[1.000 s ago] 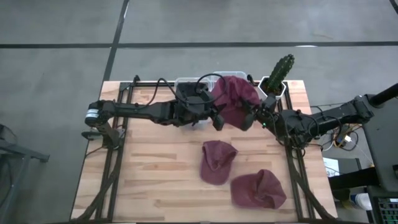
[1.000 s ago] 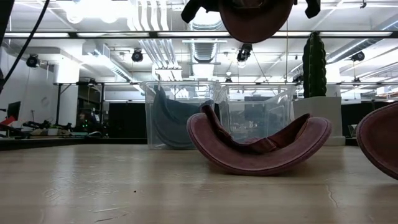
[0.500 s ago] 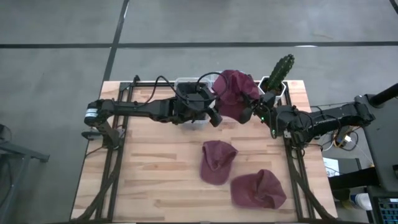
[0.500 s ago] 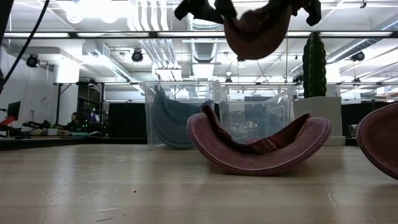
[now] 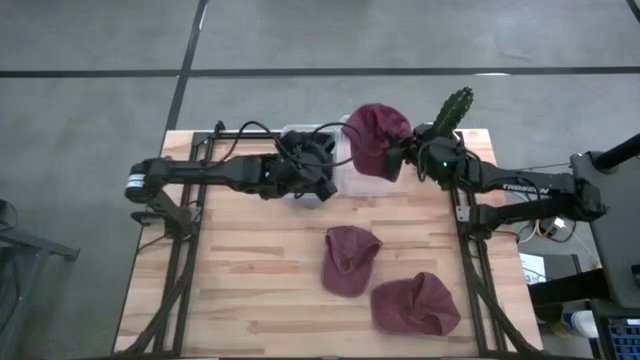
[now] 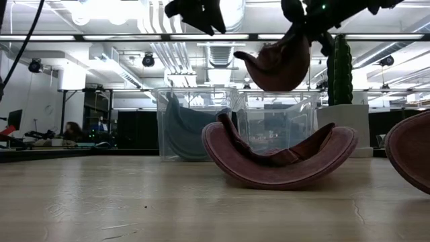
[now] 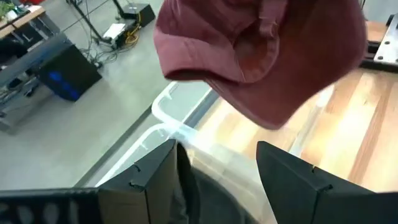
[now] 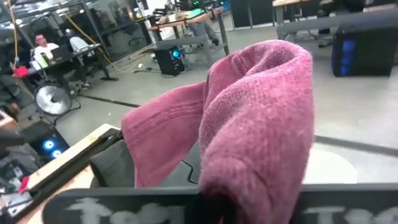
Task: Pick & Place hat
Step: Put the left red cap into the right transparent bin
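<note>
A folded maroon hat (image 8: pixel 255 118) fills the foreground.

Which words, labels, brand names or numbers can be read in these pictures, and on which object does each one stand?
No text can be read with certainty.
White lettering on the right arm, high view: too small to read.
White lettering on the right wrist bar, right wrist view: blurred, not readable.
White marks on the left wrist bar, left wrist view: blurred, not readable.
Lifted maroon hat: no text visible.
</note>
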